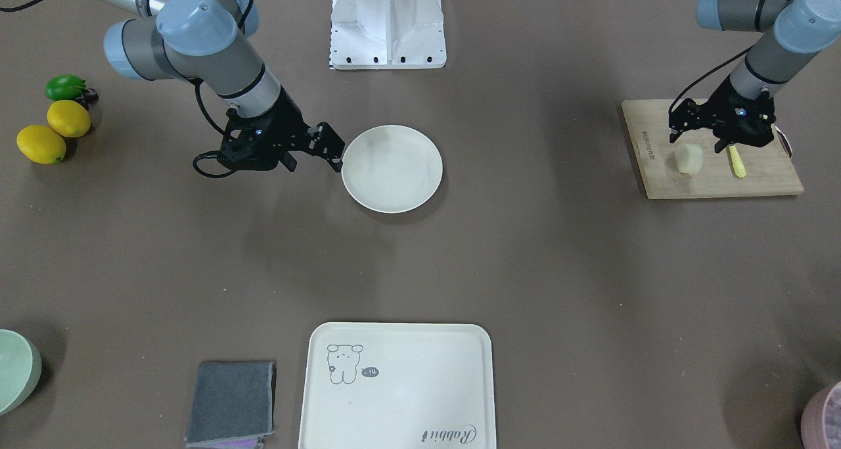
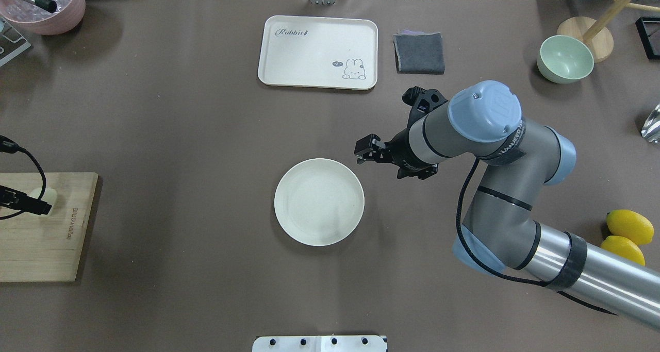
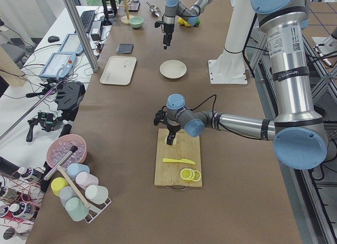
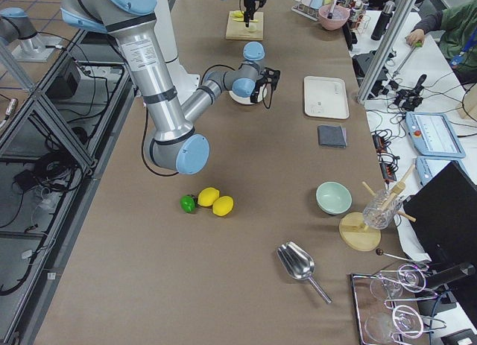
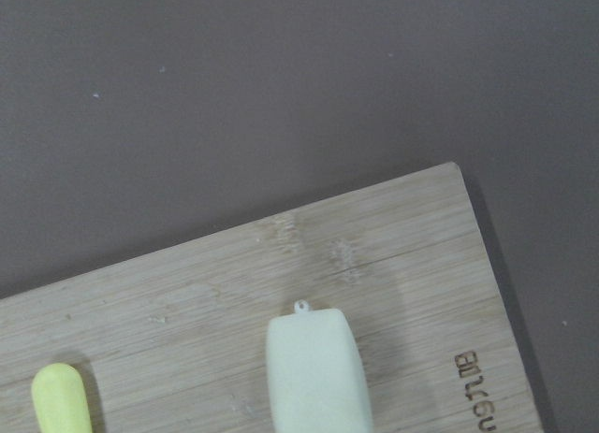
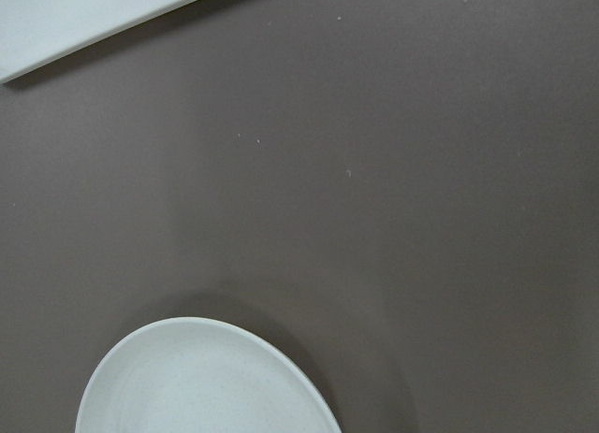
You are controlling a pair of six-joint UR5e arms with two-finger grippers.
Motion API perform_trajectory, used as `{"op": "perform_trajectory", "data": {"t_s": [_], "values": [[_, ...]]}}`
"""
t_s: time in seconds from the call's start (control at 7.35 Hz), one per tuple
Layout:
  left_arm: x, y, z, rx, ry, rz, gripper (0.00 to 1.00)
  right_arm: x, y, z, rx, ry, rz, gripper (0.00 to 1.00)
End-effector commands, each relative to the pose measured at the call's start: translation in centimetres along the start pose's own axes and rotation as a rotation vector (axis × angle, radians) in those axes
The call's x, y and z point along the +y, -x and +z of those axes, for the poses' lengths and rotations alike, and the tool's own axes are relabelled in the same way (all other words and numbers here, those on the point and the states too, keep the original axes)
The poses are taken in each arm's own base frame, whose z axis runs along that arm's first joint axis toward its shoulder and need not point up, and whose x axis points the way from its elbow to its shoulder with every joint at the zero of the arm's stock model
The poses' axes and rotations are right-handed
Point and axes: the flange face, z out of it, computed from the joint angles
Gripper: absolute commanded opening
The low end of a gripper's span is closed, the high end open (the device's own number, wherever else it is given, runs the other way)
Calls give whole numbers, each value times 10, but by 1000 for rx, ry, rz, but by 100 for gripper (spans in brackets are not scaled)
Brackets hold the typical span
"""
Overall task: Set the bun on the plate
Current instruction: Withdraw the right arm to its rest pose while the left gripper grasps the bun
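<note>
The bun (image 1: 688,158), a pale cream lump, lies on the wooden cutting board (image 1: 723,181). It fills the bottom middle of the left wrist view (image 5: 318,372). My left gripper (image 1: 704,140) hangs open just above the bun, toward the robot's side, holding nothing. From overhead the left gripper (image 2: 31,203) shows only at the left edge and partly covers the bun (image 2: 45,192). The round cream plate (image 1: 392,168) sits empty mid-table. My right gripper (image 1: 330,148) hovers open at the plate's rim, beside the plate (image 2: 319,202), and grips nothing.
A yellow knife (image 1: 737,162) lies on the board beside the bun, with lemon slices (image 3: 190,174) at its other end. A rabbit tray (image 1: 397,386), grey cloth (image 1: 230,403), two lemons (image 1: 52,130), a lime (image 1: 66,87) and a green bowl (image 2: 564,58) ring the table.
</note>
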Motion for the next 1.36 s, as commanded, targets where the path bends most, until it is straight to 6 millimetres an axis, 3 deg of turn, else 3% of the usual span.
{"op": "perform_trajectory", "data": {"t_s": [0.0, 0.14, 0.41, 0.68, 0.95, 1.09, 1.22], "values": [[2, 2, 9, -8, 13, 7, 75, -13, -10, -10, 4, -6, -5, 100], [2, 2, 10, -8, 14, 8, 68, -15, -14, -9, 13, -7, 1, 100], [3, 6, 14, -8, 13, 12, 55, -41, -47, -23, 39, -20, -76, 100], [3, 5, 14, -5, 9, 15, 51, -65, -106, -31, 107, -34, -170, 100], [-2, 2, 13, -2, 2, 16, 49, -92, -159, -55, 133, -4, -197, 100], [-3, 2, 13, 0, 0, 13, 39, -101, -190, -63, 162, -8, -233, 100], [-3, 2, 13, 0, 0, 13, 39, -110, -223, -70, 197, -8, -269, 100]]}}
